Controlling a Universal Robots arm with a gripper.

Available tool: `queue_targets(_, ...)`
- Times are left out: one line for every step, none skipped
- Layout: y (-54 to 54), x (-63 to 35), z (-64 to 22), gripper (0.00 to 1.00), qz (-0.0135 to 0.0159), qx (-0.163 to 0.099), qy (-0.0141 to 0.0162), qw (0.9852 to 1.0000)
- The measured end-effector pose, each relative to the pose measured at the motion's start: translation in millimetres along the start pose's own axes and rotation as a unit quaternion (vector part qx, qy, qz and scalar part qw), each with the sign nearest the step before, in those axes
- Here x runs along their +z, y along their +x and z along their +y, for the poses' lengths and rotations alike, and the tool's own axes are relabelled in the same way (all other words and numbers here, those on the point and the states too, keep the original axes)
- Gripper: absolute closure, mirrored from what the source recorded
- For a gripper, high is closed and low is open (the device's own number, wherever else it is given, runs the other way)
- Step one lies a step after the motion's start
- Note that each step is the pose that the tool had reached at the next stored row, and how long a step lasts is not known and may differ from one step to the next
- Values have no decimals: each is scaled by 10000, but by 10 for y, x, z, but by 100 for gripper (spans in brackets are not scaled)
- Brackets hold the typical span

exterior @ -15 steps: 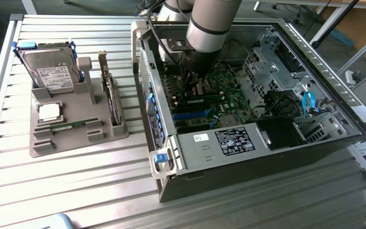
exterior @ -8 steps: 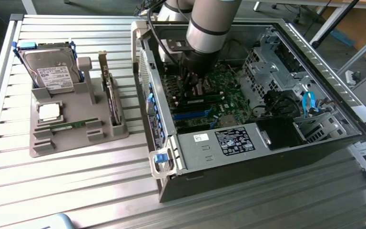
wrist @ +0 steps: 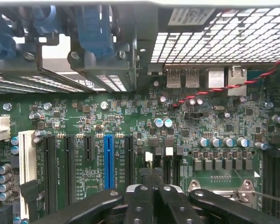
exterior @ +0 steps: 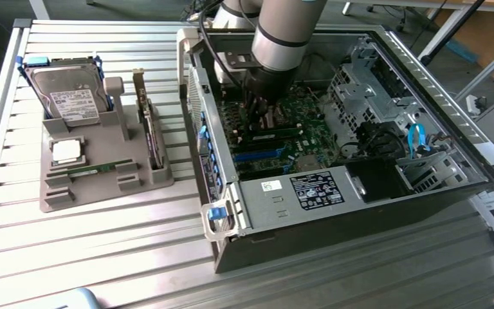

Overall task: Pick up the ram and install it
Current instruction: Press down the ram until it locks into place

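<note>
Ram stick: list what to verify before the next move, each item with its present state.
1. Ram stick held by the gripper: not ok. It stands inside the computer case.
2. Gripper fingers shut: ok. Nothing shows between them.
3. Case side open, motherboard exposed: ok.
4. Gripper inside the case, above the motherboard: ok.
5. Red cable apart from the fingers: ok.
6. Memory slots free: cannot tell.
</note>
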State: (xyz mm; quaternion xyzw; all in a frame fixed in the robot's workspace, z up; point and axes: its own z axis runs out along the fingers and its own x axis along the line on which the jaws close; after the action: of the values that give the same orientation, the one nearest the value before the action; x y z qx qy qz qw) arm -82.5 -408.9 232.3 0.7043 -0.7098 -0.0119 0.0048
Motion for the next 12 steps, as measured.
queue_targets(3, -55, 4, 89, 12, 1, -7, 10000)
queue_targets(3, -80, 4, 89, 13, 1, -8, 10000)
queue_targets(2, -108, 5, 89, 13, 1, -8, 10000)
queue_targets(2, -131, 5, 89, 13, 1, -8, 10000)
queue_targets(2, -145, 6, 89, 13, 1, -8, 10000)
queue_targets(2, -159, 6, 89, 13, 1, -8, 10000)
queue_targets(2, -174, 7, 89, 13, 1, -8, 10000)
queue_targets(2, -187, 7, 89, 13, 1, -8, 10000)
queue_targets(2, -198, 7, 89, 13, 1, -8, 10000)
queue_targets(2, -215, 8, 89, 13, 1, -8, 10000)
queue_targets(1, -232, 8, 89, 13, 1, -8, 10000)
queue_targets(1, -252, 8, 89, 14, 0, -8, 10000)
